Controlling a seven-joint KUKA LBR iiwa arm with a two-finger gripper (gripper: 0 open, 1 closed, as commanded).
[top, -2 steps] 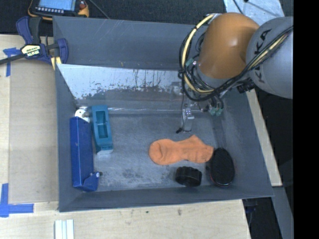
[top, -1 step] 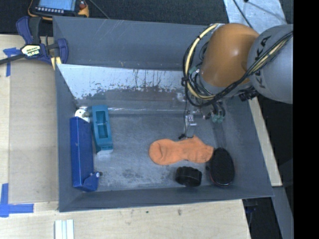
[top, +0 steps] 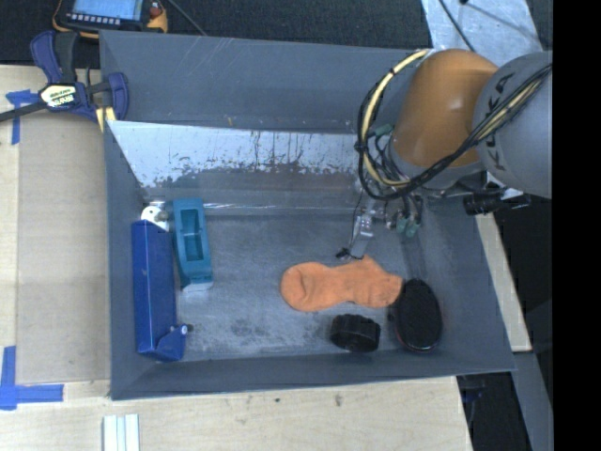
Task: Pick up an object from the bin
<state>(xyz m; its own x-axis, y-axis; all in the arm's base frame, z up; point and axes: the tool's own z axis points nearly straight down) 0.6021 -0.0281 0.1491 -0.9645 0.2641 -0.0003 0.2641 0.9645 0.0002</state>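
orange wrist cover [top: 443, 111] at right | gripper [top: 358, 241] at orange sock [top: 340, 287] top edge | gripper opening: can't tell | black puck [top: 354, 333], black oval [top: 416, 314] beside sock

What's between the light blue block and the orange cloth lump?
Nothing: the camera view shows bare bin floor between the light blue block and the orange cloth lump.

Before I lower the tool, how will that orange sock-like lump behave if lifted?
The orange lump looks like soft cloth with rounded edges, so it will probably droop. Being cloth, it is likely light. It lies flat, so rolling seems unlikely.
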